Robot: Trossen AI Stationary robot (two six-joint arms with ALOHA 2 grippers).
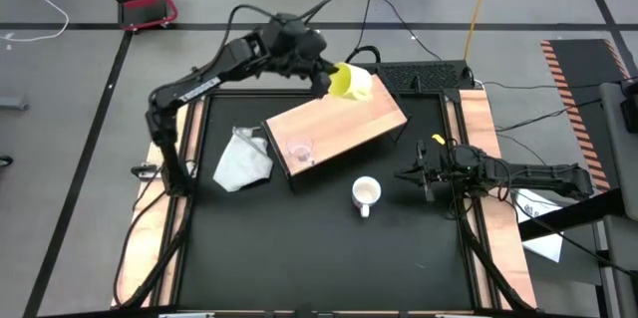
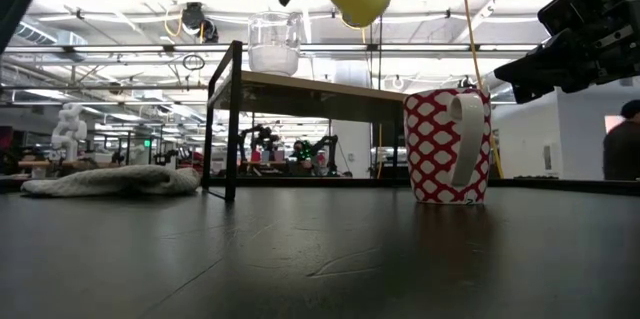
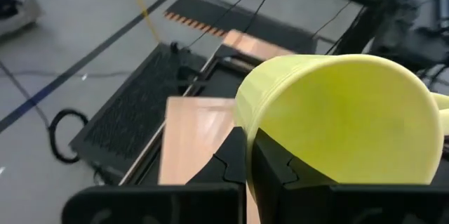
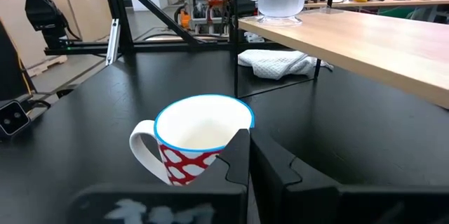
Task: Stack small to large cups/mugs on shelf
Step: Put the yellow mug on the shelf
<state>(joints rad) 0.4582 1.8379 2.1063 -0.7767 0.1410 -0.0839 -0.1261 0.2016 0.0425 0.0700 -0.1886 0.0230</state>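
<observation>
My left gripper [image 1: 329, 71] is shut on the yellow mug [image 1: 350, 82], held in the air above the far end of the wood-topped shelf [image 1: 339, 124]. The small clear glass cup [image 1: 300, 149] stands on its base on the shelf's near left end. The white mug with the red pattern [image 1: 366, 193] stands upright on the black table, in front of the shelf. My right gripper [image 1: 403, 173] hovers to the right of the white mug with its fingers shut, empty; in the right wrist view [image 4: 250, 155] the mug [image 4: 200, 136] sits just ahead of it. My left gripper pinches the yellow mug's wall at the rim [image 3: 242, 122] between its two fingers, one finger on each side of the wall. The mug is lifted clear of the shelf and tilted, with its handle [image 3: 442, 112] on the side away from the fingers.
A white-grey cloth [image 1: 242, 159] lies crumpled on the table left of the shelf. The shelf is an open frame on thin dark legs [image 2: 232, 119]. Wooden rails [image 1: 478, 119] border the table. Bare black tabletop [image 1: 299, 248] lies toward the near edge.
</observation>
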